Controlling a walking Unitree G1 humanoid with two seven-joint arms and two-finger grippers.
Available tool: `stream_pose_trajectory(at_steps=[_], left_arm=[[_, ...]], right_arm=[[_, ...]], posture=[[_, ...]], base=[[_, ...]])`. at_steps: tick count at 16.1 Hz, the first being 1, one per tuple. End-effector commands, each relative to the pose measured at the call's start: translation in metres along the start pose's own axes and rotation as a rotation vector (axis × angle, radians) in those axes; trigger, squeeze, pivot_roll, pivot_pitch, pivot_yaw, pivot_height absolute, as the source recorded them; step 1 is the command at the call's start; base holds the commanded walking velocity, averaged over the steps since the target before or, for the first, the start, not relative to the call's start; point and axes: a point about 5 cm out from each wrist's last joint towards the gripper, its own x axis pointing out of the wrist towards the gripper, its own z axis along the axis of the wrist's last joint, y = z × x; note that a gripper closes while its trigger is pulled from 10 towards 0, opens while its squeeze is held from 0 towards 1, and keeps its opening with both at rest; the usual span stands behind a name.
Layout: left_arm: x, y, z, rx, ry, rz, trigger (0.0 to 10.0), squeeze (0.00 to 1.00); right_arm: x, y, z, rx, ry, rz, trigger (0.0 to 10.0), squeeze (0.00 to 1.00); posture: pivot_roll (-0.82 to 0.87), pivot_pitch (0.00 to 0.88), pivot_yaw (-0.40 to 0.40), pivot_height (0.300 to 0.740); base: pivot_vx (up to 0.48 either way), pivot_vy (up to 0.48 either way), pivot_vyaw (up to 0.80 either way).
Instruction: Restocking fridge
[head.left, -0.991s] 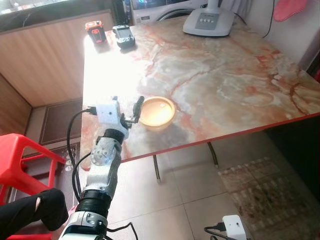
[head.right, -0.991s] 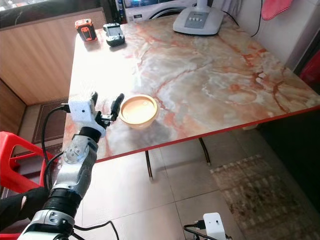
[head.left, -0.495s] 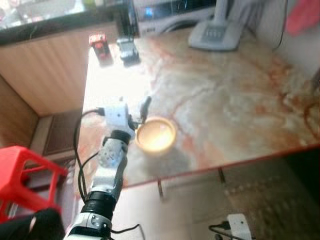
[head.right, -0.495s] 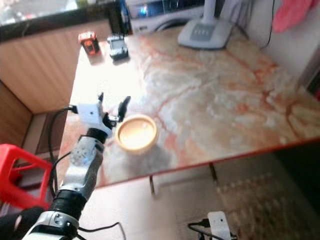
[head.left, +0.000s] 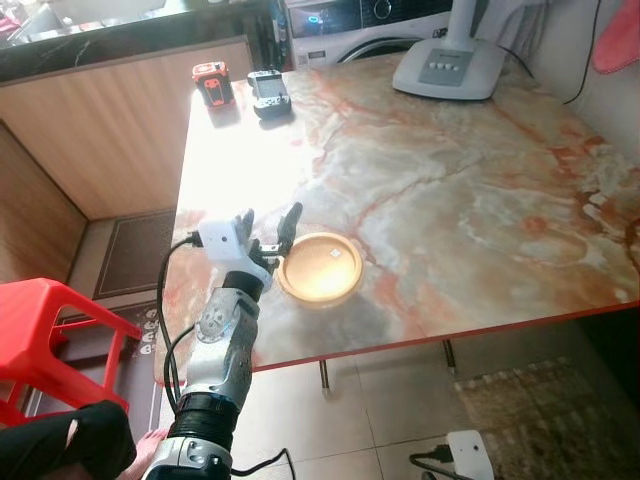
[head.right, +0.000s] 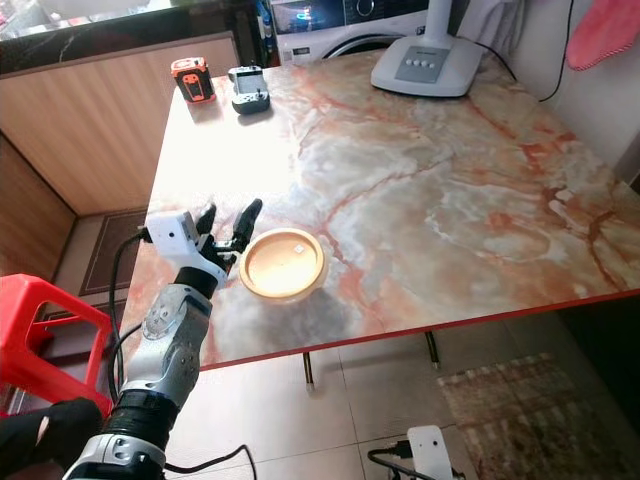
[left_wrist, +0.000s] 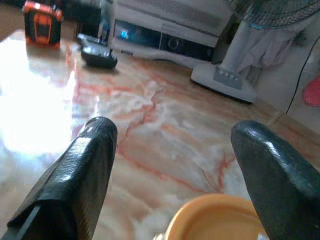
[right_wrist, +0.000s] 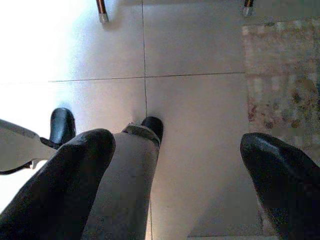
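Observation:
A shallow orange-yellow bowl (head.left: 320, 268) sits on the marble table (head.left: 450, 190) near its front left part. My left gripper (head.left: 268, 222) is open, just left of the bowl and higher than its far-left rim, with nothing between the fingers. The left wrist view looks along the open left gripper (left_wrist: 175, 135), with the bowl's rim (left_wrist: 220, 220) low between the fingers (left_wrist: 90, 160). My right gripper (right_wrist: 175, 145) hangs open over the tiled floor beside my own leg (right_wrist: 132, 170).
At the table's far left lie an orange-black device (head.left: 211, 82) and a black controller (head.left: 269, 92); a fan base (head.left: 448, 68) stands far right. A red stool (head.left: 40, 320) is left of me, near a person's dark-clad limb (head.left: 70, 445). On the floor is a rug (head.left: 560, 410).
The whole picture has shifted and sharpened, so the camera moved. My left gripper stays open beside the bowl's left rim, and the bowl has not moved on the table.

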Motion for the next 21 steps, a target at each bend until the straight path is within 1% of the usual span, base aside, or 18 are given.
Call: stream_pose_trajectory(at_steps=[1,2,3,4,5,7,10,11,12,16,18,19,20,21], left_arm=[[-0.004,0.010,-0.006,-0.004,0.042,0.042,10.0,0.00],[-0.005,0.014,-0.005,-0.046,0.039,0.076,10.0,0.00],[-0.005,0.016,-0.005,-0.069,0.037,0.090,10.0,0.00],[-0.007,0.022,-0.006,-0.127,0.042,0.130,10.0,0.00],[-0.008,0.022,-0.011,-0.177,0.079,0.115,10.0,1.00],[-0.008,0.017,-0.018,-0.167,0.136,0.069,10.0,1.00],[-0.008,0.011,-0.026,-0.171,0.175,0.038,10.0,1.00],[-0.008,0.011,-0.027,-0.177,0.182,0.037,10.0,0.80],[-0.009,0.008,-0.030,-0.187,0.202,0.025,10.0,0.00],[-0.010,0.004,-0.036,-0.201,0.221,0.009,10.0,0.00],[-0.011,0.000,-0.039,-0.227,0.232,-0.005,10.0,0.00],[-0.012,-0.002,-0.042,-0.247,0.246,-0.012,10.0,0.00],[-0.013,-0.005,-0.046,-0.298,0.270,-0.029,10.0,0.00],[-0.015,-0.012,-0.049,-0.312,0.290,-0.074,10.0,0.00]], right_arm=[[0.000,0.005,-0.005,-0.001,0.022,0.014,10.0,0.00],[0.000,0.005,-0.005,-0.001,0.021,0.014,10.0,0.00],[0.000,0.005,-0.005,-0.001,0.021,0.014,10.0,0.00],[0.000,0.005,-0.004,-0.003,0.021,0.014,10.0,0.00],[0.000,0.005,-0.004,-0.013,0.021,0.017,10.0,0.00],[0.000,0.004,-0.004,-0.014,0.020,0.016,10.0,0.00],[0.000,0.004,-0.004,-0.018,0.019,0.014,10.0,0.00],[0.000,0.004,-0.003,-0.020,0.018,0.013,10.0,0.00],[0.000,0.004,-0.003,-0.022,0.019,0.014,10.0,0.00],[0.000,0.004,-0.003,-0.027,0.017,0.016,10.0,0.00],[0.000,0.004,-0.004,-0.023,0.018,0.015,10.0,0.00],[0.000,0.004,-0.004,-0.025,0.018,0.016,10.0,0.00],[0.000,0.005,-0.004,-0.026,0.018,0.016,10.0,0.00],[0.000,0.005,-0.004,-0.027,0.018,0.016,10.0,0.00]], posture=[[-0.07,0.111,0.108,0.740],[-0.07,0.110,0.108,0.740],[-0.07,0.109,0.108,0.740],[-0.07,0.108,0.107,0.740],[-0.07,0.106,0.106,0.740],[-0.07,0.106,0.106,0.740],[-0.08,0.108,0.105,0.740],[-0.07,0.108,0.104,0.740],[-0.07,0.107,0.103,0.740],[-0.08,0.106,0.106,0.740],[-0.08,0.105,0.107,0.740],[-0.08,0.105,0.106,0.740],[-0.08,0.102,0.108,0.740],[-0.08,0.101,0.110,0.740]], base=[[0.000,0.000,0.00],[0.000,0.000,0.00],[0.000,0.000,0.00],[0.000,0.000,0.00],[0.000,0.000,0.00],[0.000,0.000,0.00],[0.000,0.000,0.00],[0.000,0.000,0.00],[0.000,0.000,0.00],[0.000,0.000,0.00],[0.000,0.000,0.00],[0.000,0.000,0.00],[0.000,0.000,0.00],[0.000,0.000,0.00]])
